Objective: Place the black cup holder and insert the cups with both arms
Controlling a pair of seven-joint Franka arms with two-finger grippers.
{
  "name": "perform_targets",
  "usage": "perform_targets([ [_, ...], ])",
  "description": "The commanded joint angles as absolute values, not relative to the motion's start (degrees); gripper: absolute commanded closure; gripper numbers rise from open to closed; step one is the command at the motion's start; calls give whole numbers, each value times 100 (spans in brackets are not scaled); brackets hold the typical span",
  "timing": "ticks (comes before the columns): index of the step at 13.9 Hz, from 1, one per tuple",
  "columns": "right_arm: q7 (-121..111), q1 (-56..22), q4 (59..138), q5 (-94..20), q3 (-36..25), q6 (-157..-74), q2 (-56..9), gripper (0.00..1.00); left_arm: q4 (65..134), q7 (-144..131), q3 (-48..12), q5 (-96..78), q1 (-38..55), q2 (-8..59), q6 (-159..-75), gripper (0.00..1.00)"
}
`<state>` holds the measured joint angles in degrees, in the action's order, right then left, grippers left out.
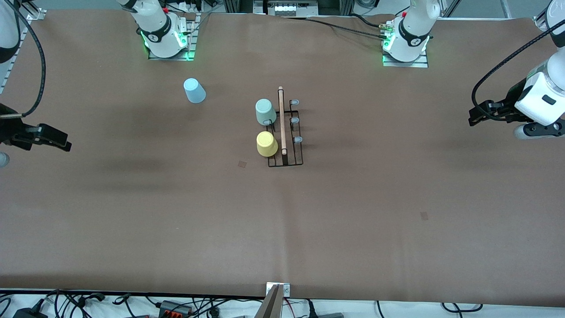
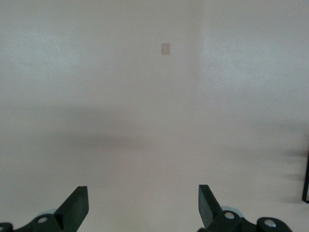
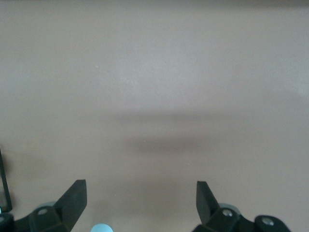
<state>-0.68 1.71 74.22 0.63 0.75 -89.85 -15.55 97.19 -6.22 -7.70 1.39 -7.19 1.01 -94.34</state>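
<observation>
The black cup holder (image 1: pixel 291 150) stands mid-table, its wooden rod handle (image 1: pixel 282 123) on top. The pale green cup (image 1: pixel 265 111) and the yellow cup (image 1: pixel 266 144) sit upside down on pegs on the side toward the right arm's end. Three capped pegs (image 1: pixel 295 120) on the side toward the left arm's end are bare. The light blue cup (image 1: pixel 194 90) stands upside down on the table near the right arm's base. My left gripper (image 1: pixel 476 116) (image 2: pixel 143 205) is open and empty over the left arm's end of the table. My right gripper (image 1: pixel 65 144) (image 3: pixel 140 200) is open and empty over the right arm's end.
The brown table cover (image 1: pixel 282 221) spreads wide around the holder. The light blue cup's top (image 3: pixel 101 228) shows at the edge of the right wrist view. A thin black bar (image 2: pixel 305 179) shows at the edge of the left wrist view. Cables lie past the table's front edge.
</observation>
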Motion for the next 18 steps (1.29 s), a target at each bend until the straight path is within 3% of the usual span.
perform_targets([
  [1,-202,123,7951,88,-18,-9025,-1153,0,9598,-475,-800,-9,-782,141,-9334,0],
  [4,-150,114,8927,88,-18,-9605,-660,0,9598,-475,-800,-9,-782,141,-9334,0],
  [9,-149,105,9526,79,-9,-10107,-326,0,9589,-483,-800,-9,-782,141,-9334,0],
  [18,-141,114,9589,62,-18,-9809,-158,0,9580,-475,-800,-9,-782,141,-9334,0],
])
